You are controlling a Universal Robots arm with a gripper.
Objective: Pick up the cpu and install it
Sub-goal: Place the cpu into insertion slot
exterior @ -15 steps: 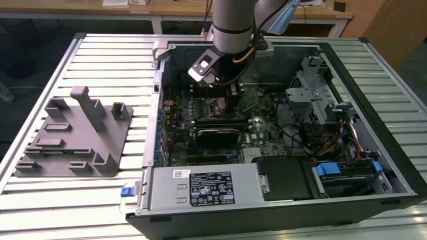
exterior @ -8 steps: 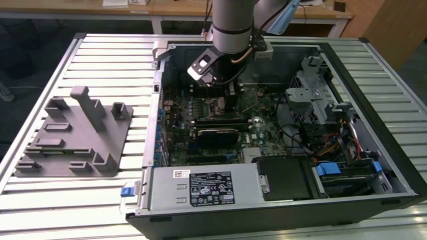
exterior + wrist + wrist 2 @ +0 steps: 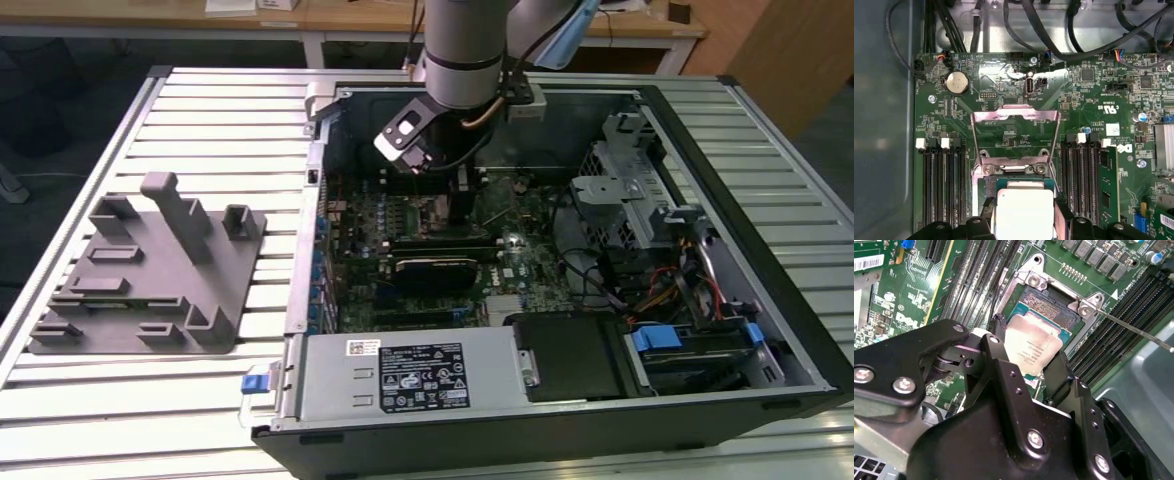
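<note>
Starting at the exterior view's left: a grey fixture block (image 3: 140, 275) sits on the slatted table (image 3: 200, 110), well apart from the action. Beside it is the open computer case (image 3: 747, 130), lying on its side, and the arm (image 3: 461, 50) reaches down into it over the motherboard (image 3: 534, 260). In the second wrist view the gripper (image 3: 1027, 361) has its two black fingers (image 3: 1059, 372) squeezed against opposite edges of the cpu (image 3: 1034, 347) (silver plate facing up). The chip sits over the socket (image 3: 1049, 307) and covers part of it, can't tell whether it's touching. The metal load plate (image 3: 1015, 116) stands flipped open and its lever (image 3: 1134, 330) sticks out to one side. Over at the exterior view's right there's a drive cage (image 3: 627, 190)
</note>
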